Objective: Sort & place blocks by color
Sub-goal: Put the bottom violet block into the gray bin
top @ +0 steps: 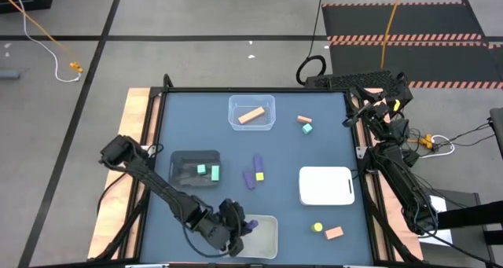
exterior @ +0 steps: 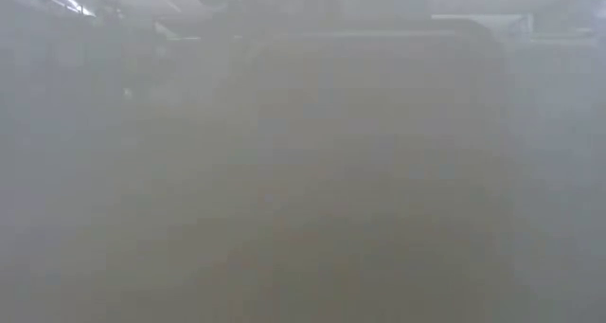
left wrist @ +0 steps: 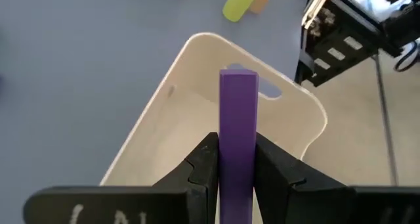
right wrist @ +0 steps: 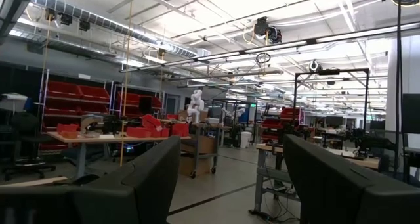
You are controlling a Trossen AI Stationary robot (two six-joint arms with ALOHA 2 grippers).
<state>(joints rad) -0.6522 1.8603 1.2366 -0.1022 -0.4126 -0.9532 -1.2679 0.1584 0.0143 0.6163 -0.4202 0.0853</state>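
Left tool (left wrist: 236, 168) clamped on purple bar (left wrist: 237, 119), above whitish tray (left wrist: 197, 119) at tabletop's near edge. Right tool (right wrist: 230, 178) open, raised off tabletop.

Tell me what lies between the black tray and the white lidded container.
In the high view, two purple blocks and a small yellow cube lie between the black tray and the white lidded container; otherwise bare table.

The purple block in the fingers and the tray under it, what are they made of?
The purple block, held by the left gripper, looks like painted wood or solid plastic: flat matte faces, crisp square edges. The tray looks like thin moulded plastic: whitish, opaque walls, rounded corners. The right gripper waits off the table.
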